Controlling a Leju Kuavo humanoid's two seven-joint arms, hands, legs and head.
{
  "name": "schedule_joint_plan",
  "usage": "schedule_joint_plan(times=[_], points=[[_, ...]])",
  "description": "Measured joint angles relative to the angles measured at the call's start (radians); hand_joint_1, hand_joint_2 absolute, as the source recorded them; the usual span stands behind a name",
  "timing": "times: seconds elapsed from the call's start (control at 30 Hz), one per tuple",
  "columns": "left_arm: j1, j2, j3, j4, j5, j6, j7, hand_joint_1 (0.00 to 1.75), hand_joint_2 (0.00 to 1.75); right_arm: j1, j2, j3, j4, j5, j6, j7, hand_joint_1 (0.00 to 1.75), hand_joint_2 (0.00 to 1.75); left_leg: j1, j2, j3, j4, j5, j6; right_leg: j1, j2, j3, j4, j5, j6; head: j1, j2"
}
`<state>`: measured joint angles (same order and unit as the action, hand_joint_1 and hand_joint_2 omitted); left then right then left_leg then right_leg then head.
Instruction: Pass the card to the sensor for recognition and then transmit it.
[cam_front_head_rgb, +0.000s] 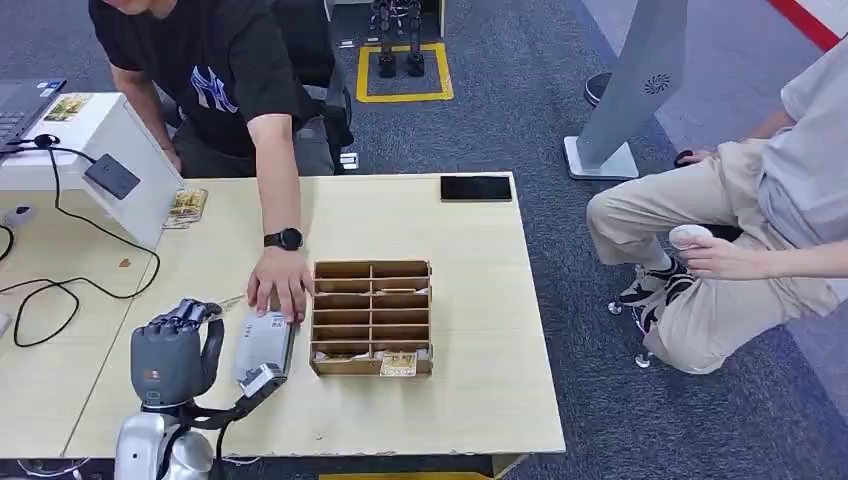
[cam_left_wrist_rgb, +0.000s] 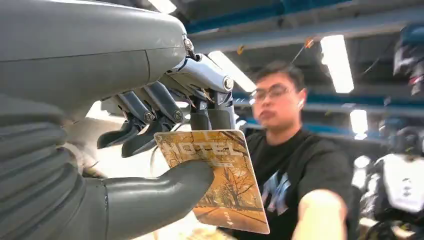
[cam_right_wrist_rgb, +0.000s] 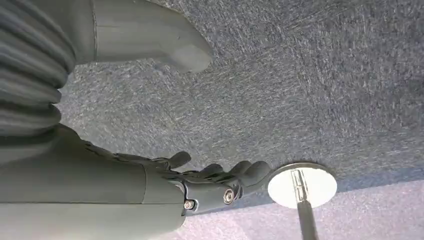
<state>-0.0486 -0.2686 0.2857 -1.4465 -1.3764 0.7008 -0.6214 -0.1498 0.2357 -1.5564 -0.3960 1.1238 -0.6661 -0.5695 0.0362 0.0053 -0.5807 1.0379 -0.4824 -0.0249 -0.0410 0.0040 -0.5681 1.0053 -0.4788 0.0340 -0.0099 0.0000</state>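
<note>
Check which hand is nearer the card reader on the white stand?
Left. The left hand is raised over the table holding the card, short of the reader. The right hand hangs over carpet.

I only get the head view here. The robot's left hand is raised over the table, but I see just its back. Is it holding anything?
Observer: Yes. The left wrist view shows the left hand pinching an orange card between thumb and fingers.
Operator: Anything printed on it?
Observer: Autumn trees and the word MOTEL.
Operator: And the right hand?
Observer: The right hand hangs over grey carpet, holding nothing, fingers apart, near a round metal base.
</note>
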Motion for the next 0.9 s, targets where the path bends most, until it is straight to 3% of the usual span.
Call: schedule_joint_plan(times=[0.47,0.9], points=[[0.013,0.041,0.003,0.078,-0.034,0.0,0.117,1.75,1.75,0.005,-0.004,0.002,0.002,-0.028,0.0,0.011,0.0,1.75,0.0,0.0,0.0,0.0,0.0,0.0,0.0,0.0,0.0,0.0,0.0,0.0,0.0,0.0],[0.03,0.08,-0.007,0.111,-0.05,0.0,0.162,1.75,1.75,0.009,-0.005,0.007,0.005,-0.028,0.0,0.014,0.0,1.75,0.0,0.0,0.0,0.0,0.0,0.0,0.0,0.0,0.0,0.0,0.0,0.0,0.0,0.0]])
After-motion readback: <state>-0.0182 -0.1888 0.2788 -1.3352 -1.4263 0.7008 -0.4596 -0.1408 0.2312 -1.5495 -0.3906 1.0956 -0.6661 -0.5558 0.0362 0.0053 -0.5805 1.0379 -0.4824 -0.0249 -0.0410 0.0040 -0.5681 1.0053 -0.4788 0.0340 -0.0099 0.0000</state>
